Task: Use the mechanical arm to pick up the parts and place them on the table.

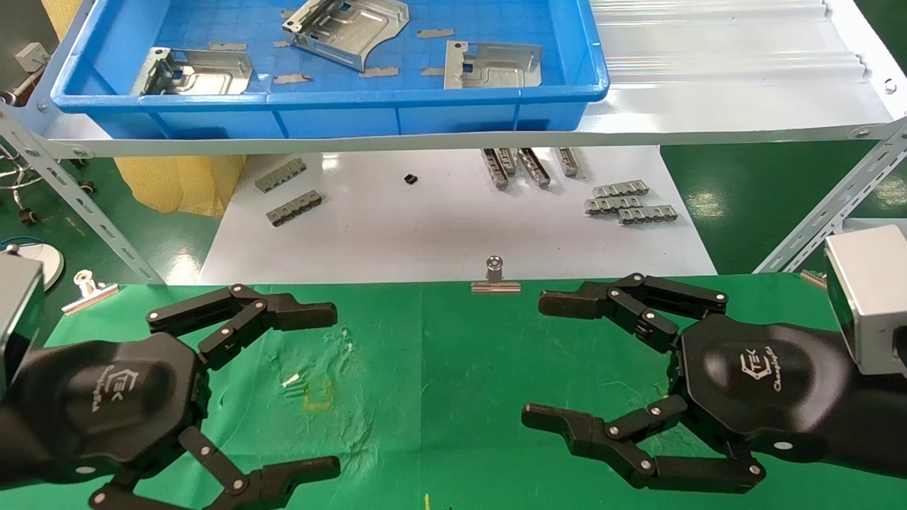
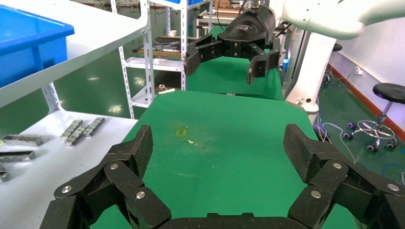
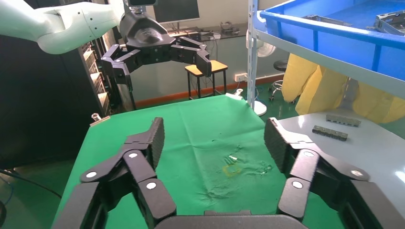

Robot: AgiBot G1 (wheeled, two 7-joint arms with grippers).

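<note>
Three shiny silver parts [image 1: 198,71] [image 1: 347,28] [image 1: 492,65] lie in the blue tray [image 1: 333,99] on the raised shelf at the back. My left gripper [image 1: 334,391] is open and empty, over the left of the green table [image 1: 439,368]. My right gripper [image 1: 533,360] is open and empty over the right of the table. Both claws point at each other across the bare cloth. The left wrist view shows its own open claw [image 2: 220,148] and the right gripper [image 2: 223,67] farther off. The right wrist view shows its own open claw [image 3: 215,138] and the left gripper [image 3: 162,67].
A glossy white board [image 1: 439,234] lies below the shelf, with grey ribbed strips [image 1: 631,202] [image 1: 287,191] and a small black piece [image 1: 409,179]. Binder clips [image 1: 495,278] [image 1: 88,289] sit at the cloth's far edge. Slanted shelf struts [image 1: 829,212] stand on both sides. A yellow mark [image 1: 317,393] is on the cloth.
</note>
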